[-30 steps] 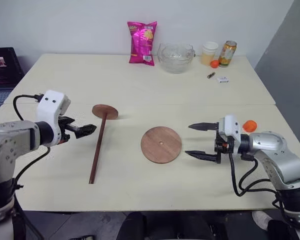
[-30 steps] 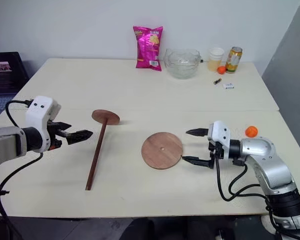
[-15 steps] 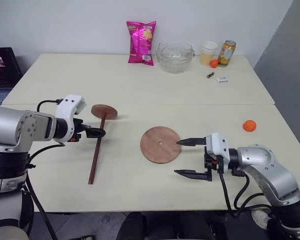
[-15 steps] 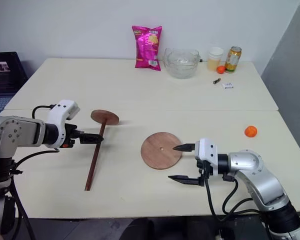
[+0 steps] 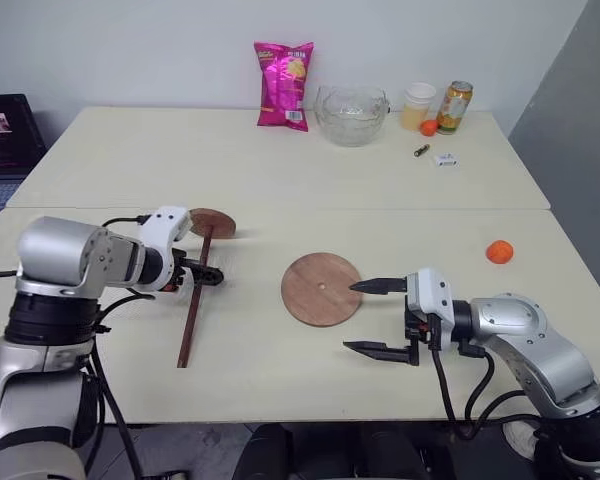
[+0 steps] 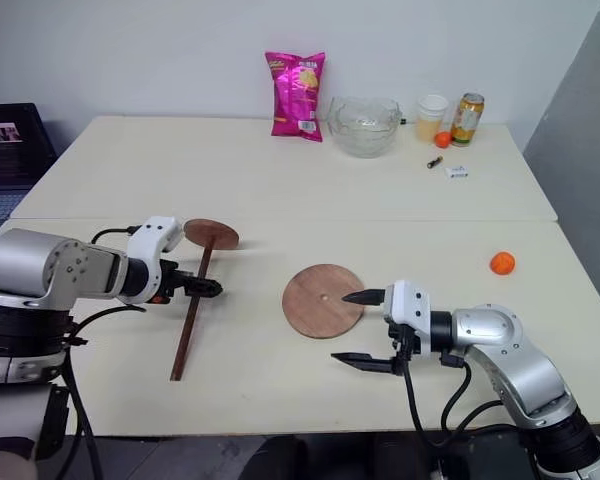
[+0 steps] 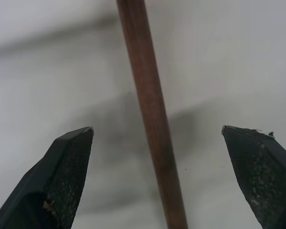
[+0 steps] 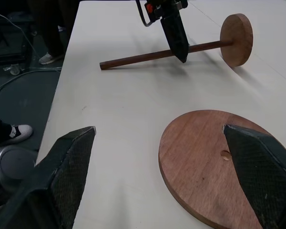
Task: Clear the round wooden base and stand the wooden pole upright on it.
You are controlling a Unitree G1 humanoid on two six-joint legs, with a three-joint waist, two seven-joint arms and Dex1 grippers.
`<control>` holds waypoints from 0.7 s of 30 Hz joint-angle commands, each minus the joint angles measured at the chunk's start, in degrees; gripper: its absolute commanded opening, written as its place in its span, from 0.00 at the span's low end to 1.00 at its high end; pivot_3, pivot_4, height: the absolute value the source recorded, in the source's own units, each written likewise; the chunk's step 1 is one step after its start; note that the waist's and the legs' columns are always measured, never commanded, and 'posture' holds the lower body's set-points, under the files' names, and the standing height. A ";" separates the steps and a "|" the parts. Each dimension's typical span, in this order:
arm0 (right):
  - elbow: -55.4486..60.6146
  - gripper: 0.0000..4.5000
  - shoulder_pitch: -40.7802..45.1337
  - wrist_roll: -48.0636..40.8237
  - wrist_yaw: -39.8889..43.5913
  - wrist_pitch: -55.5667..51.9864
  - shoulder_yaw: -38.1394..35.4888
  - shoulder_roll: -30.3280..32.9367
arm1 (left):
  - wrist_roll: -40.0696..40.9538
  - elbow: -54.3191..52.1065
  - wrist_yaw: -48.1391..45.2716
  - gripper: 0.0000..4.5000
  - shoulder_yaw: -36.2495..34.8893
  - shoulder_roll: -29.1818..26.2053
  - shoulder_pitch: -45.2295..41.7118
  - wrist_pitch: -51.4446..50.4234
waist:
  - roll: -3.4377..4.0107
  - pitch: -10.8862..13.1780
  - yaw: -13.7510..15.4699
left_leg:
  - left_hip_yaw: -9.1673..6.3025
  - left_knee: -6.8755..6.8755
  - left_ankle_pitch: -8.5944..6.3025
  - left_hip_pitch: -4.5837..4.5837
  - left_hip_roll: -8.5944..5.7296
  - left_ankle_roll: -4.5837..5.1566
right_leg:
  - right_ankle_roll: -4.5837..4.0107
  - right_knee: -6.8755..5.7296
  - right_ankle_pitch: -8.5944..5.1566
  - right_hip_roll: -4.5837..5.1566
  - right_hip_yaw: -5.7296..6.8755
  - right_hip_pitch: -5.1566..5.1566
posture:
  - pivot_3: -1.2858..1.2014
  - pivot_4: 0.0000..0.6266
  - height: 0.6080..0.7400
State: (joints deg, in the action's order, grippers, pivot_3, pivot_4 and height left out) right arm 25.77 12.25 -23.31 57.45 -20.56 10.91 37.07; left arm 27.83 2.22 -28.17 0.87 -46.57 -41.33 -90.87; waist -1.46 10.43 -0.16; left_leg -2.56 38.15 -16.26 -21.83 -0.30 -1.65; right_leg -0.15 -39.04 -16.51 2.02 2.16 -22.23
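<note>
While both grippers stand spread and empty, the wooden pole (image 5: 197, 292) lies flat on the table (image 5: 280, 180).
Left gripper (image 5: 208, 275) hangs over the pole's upper shaft, fingers apart, one either side of the rod, contact not clear. Pole's dark disc end (image 5: 212, 222) points toward the far side. Round wooden base (image 5: 321, 289) lies flat and bare, well right of the pole. Right gripper (image 5: 365, 316) sits just beside the base's right edge, upper fingertip (image 5: 360, 286) over the rim.
</note>
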 commanded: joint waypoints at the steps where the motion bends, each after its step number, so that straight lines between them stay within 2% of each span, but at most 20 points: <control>1: 3.15 1.00 0.74 -0.66 0.23 -0.20 -0.58 0.65 | -1.65 0.43 1.50 0.96 -1.48 0.48 -0.44 -0.14 | 0.00 0.00 -0.02 | 0.00 0.00 0.00 0.00 0.00 0.00 | 0.00 0.00 0.00 0.00 0.00 0.00 | 0.52 0.24 1.00; 3: 3.34 1.00 0.85 -0.72 0.42 -0.32 -0.70 0.98 | -1.98 1.00 2.05 0.89 -2.08 1.17 -0.23 -0.27 | 0.00 0.00 -0.03 | 0.00 0.00 0.00 0.00 0.00 0.00 | 0.00 0.00 0.00 0.00 0.00 0.00 | 0.52 0.24 1.00; 9: 3.55 1.00 1.53 -0.89 0.92 -0.49 -1.09 1.96 | -2.29 0.90 3.06 0.60 -3.09 2.19 0.35 -1.53 | 0.00 0.00 0.00 | 0.00 0.00 0.01 0.00 0.00 -0.01 | 0.00 0.00 0.00 0.00 0.00 0.00 | 0.52 0.24 1.00; 19: 2.27 1.00 3.07 -1.22 2.79 -0.19 -1.25 3.40 | -2.48 -0.58 4.13 0.08 -4.47 2.61 1.17 -1.49 | 0.00 0.00 0.00 | -0.02 0.00 0.02 0.00 0.00 -0.04 | 0.00 0.00 0.00 0.00 0.00 0.00 | 0.52 0.24 1.00; 21: 1.94 1.00 3.54 -1.20 3.15 -0.16 -1.25 3.52 | -2.44 -1.62 4.12 0.06 -4.94 2.67 1.63 -1.06 | 0.00 0.00 0.00 | -0.01 0.00 0.03 0.00 0.00 -0.05 | 0.00 0.00 0.00 0.00 0.00 0.00 | 0.52 0.24 1.00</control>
State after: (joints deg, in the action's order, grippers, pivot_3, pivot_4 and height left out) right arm 26.96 15.03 -23.77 59.88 -21.17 10.84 40.13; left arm 25.66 3.09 -24.25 -2.13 -43.53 -39.86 -92.21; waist -1.46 10.42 -0.16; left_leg -2.57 38.15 -16.23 -21.83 -0.31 -1.70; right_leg -0.15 -39.03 -16.51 2.02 2.16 -22.23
